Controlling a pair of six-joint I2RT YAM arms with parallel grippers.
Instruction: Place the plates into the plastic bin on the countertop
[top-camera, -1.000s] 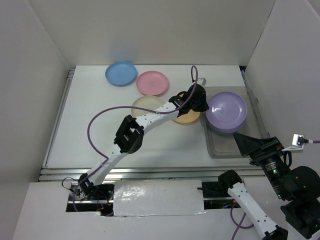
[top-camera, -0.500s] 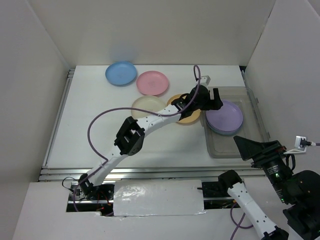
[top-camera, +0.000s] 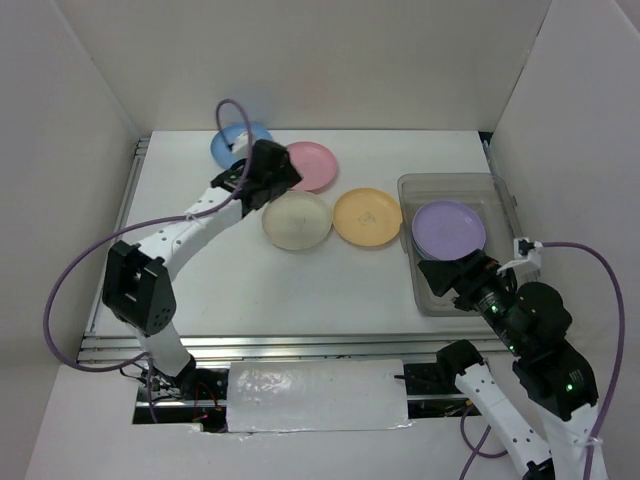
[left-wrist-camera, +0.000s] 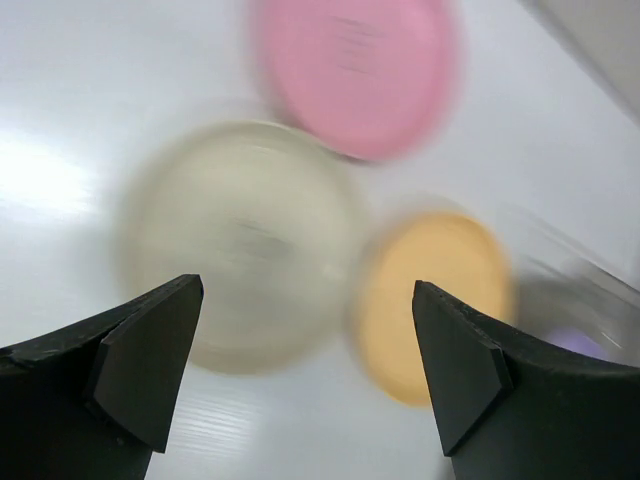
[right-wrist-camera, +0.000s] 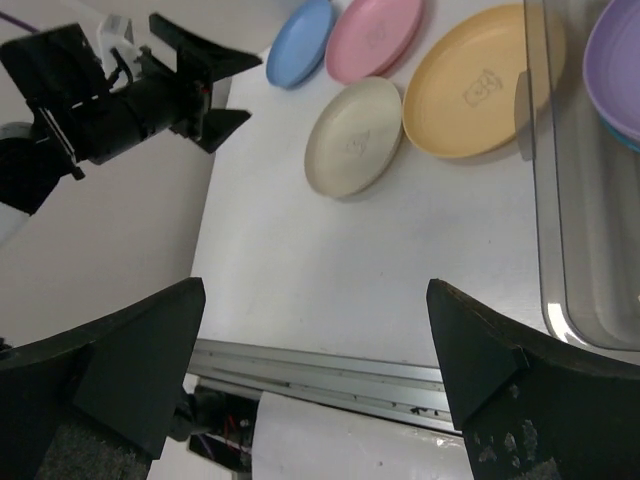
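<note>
Purple plate (top-camera: 449, 228) lies in the plastic bin (top-camera: 505, 200) at the right of the countertop (top-camera: 250, 280) (other rims show beneath it). An orange plate (top-camera: 367, 217), cream plate (top-camera: 297, 220), pink plate (top-camera: 310, 164) and blue plate (top-camera: 232, 146) sit outside it. The left gripper (left-wrist-camera: 307, 290) hovers near the pink plate, spread wide and empty; the right gripper (right-wrist-camera: 315, 290), equally wide and empty, hangs over the bin's near edge.

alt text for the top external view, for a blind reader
A round purple plastic plate lies in a clear greyish rectangular plastic bin on a white countertop. Four more lie outside it: orange plate, cream plate, pink plate, blue plate. The left tool and right tool are open, empty.
</note>
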